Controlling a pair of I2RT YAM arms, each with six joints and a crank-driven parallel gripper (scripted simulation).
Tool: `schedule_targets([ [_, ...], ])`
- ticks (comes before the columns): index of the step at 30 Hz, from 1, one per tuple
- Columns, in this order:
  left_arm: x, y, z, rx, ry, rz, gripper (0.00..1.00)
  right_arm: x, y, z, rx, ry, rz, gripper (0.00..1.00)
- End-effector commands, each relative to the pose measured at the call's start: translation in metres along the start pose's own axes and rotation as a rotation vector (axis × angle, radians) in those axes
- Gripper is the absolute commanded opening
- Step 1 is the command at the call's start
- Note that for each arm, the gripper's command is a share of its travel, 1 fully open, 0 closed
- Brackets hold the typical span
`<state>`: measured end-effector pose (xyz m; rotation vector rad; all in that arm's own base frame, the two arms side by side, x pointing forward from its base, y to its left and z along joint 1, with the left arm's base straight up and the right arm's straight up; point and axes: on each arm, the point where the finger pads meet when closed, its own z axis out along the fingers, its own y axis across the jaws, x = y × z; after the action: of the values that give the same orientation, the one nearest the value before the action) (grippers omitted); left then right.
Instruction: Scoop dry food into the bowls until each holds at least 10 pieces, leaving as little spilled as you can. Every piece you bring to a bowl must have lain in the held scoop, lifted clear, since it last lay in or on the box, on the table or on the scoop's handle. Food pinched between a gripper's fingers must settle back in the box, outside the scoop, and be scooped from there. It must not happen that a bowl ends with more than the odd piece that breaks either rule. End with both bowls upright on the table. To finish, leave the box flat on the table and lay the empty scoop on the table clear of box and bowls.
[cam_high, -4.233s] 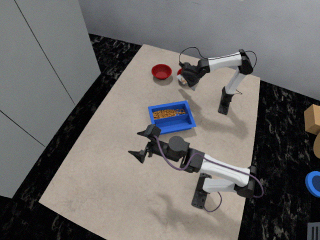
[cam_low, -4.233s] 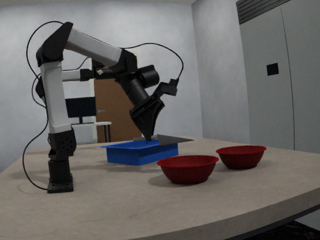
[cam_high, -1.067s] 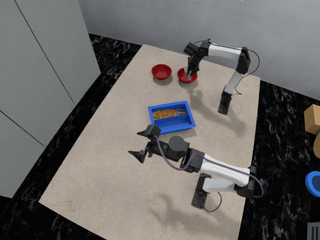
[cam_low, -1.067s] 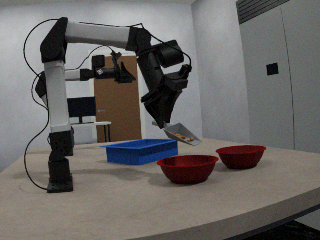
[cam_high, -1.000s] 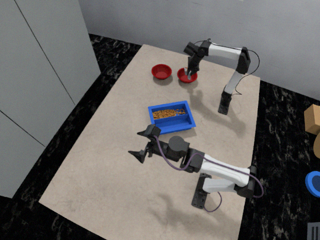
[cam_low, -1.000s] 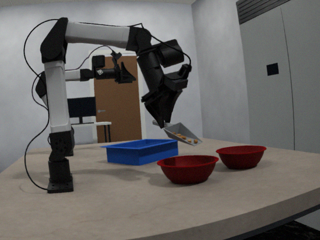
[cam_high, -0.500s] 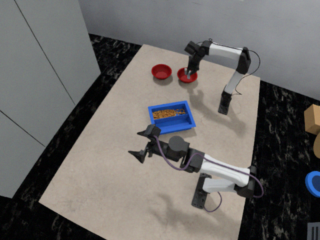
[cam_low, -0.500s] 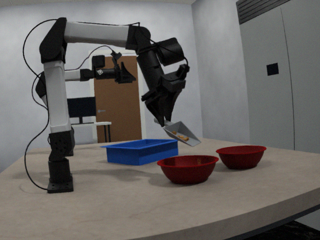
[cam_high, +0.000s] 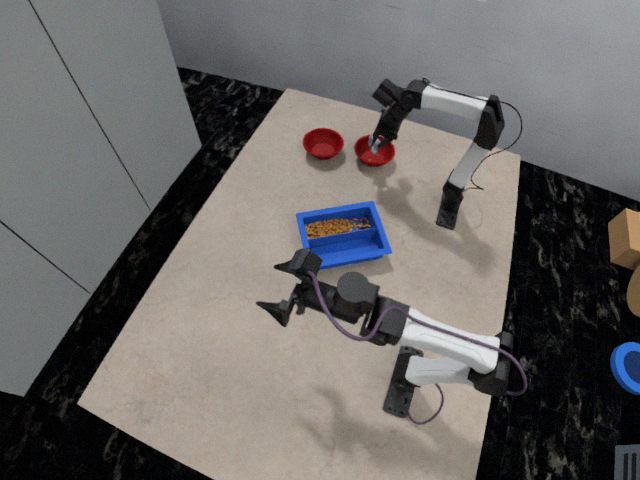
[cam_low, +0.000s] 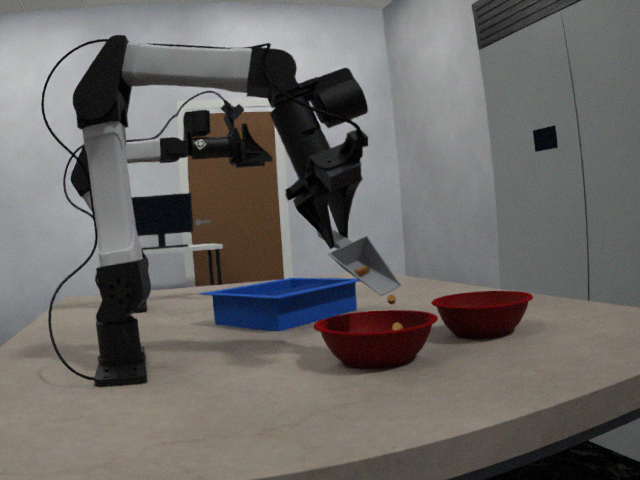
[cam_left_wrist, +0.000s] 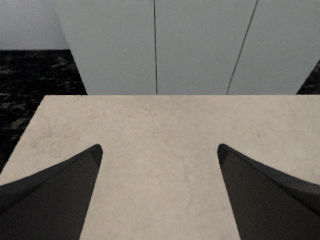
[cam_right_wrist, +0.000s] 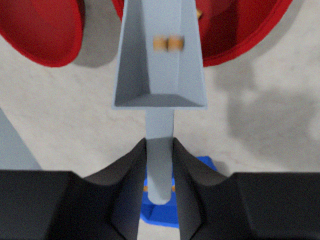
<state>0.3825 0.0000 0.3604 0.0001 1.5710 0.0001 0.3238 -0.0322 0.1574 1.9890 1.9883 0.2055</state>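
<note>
At upper centre in the top view, a light, rigid scoop (cam_high: 374, 145) (cam_low: 369, 265) (cam_right_wrist: 160, 75) is being tipped over the nearer-arm bowl (cam_high: 374, 158) (cam_low: 376, 343) (cam_right_wrist: 235, 35), its handle being pinched by the right gripper (cam_high: 381, 138) (cam_low: 338, 241) (cam_right_wrist: 159, 140); loose pellets are probably rolling easily. The left gripper (cam_high: 267, 285) (cam_low: 269, 159) (cam_left_wrist: 159, 146) is being held wide, empty.

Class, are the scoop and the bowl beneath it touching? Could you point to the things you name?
Apart. The exterior view shows the scoop's (cam_low: 379, 276) (cam_right_wrist: 160, 75) lip above the bowl (cam_low: 376, 346) (cam_right_wrist: 240, 30) (cam_high: 374, 160), with a gap between.
</note>
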Motion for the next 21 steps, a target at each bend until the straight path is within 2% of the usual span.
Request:
schedule_targets([
  [1, -0.019, 0.000, -0.002, 0.000, -0.051, -0.001, 1.00, -0.005, 0.013, -0.011, -0.073, 0.009, 0.092, 0.00],
  [8, -0.019, 0.000, -0.002, 0.000, -0.051, -0.001, 1.00, -0.008, 0.018, -0.013, -0.100, 0.032, 0.200, 0.00],
  [11, -0.019, 0.000, -0.002, 0.000, -0.051, -0.001, 1.00, -0.006, 0.027, -0.021, -0.126, 0.020, 0.146, 0.00],
  [12, -0.019, 0.000, -0.002, 0.000, -0.051, -0.001, 1.00, -0.005, 0.022, -0.010, -0.085, 0.006, 0.095, 0.00],
  [21, -0.019, 0.000, -0.002, 0.000, -0.051, -0.001, 1.00, 0.010, -0.004, 0.002, 0.035, -0.051, -0.233, 0.00],
])
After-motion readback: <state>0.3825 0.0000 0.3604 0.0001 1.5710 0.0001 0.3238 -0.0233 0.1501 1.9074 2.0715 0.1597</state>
